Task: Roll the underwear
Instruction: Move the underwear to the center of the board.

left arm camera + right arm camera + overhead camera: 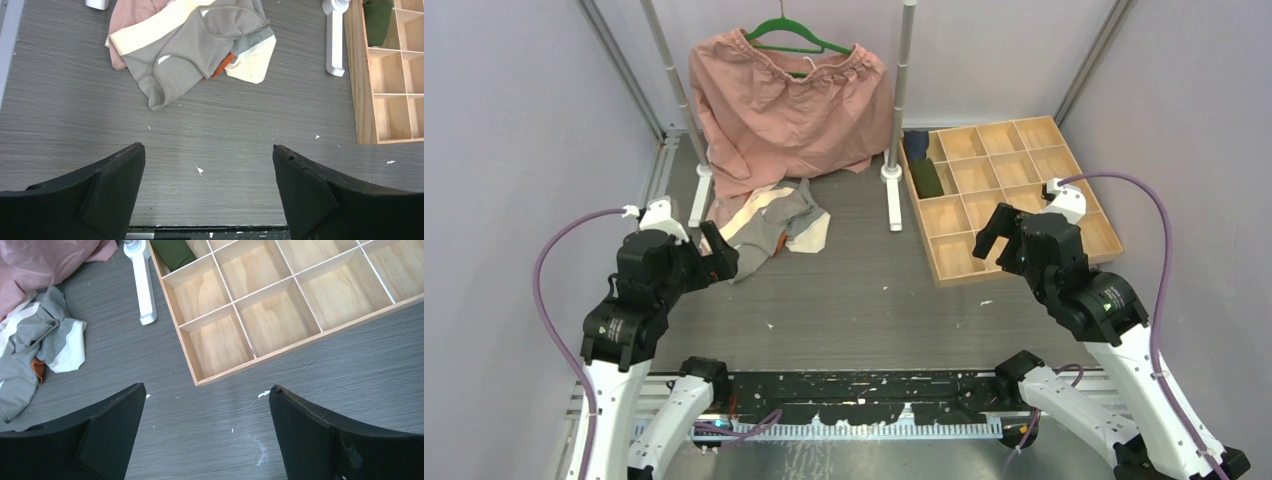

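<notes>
Presently the left gripper (716, 256) hangs over the grey table (854, 295) at about 9 o'clock in the overhead view. Its two black fingers (107, 187) are spread wide, and bare woodgrain shows in the gap between them.

The underwear (774, 225) lies in one loose, unrolled heap at 1 o'clock from that gripper, near it but apart. From the left wrist view, the underwear (190, 55) shows a grey piece on top, a cream band across its upper edge, dusty pink at 9 o'clock and an orange sliver under the grey at 4 o'clock.

At 12 o'clock from the heap, a salmon-pink garment (789, 110) hangs on a green hanger (796, 36), its hem reaching down to just beside the pile. A white rack foot (891, 172) stands at 3 o'clock from the heap.

Further right, at 2 o'clock on the table, sits a wooden compartment tray (984, 175). A dark green roll (926, 178) and a navy roll (916, 143) occupy its far-left cells.

The right gripper (994, 236) hovers over the tray's near-left corner, its fingers (320, 440) likewise held wide apart, gripping nothing. The right wrist view places the underwear (35, 345) at 9 o'clock, well apart from this gripper.
</notes>
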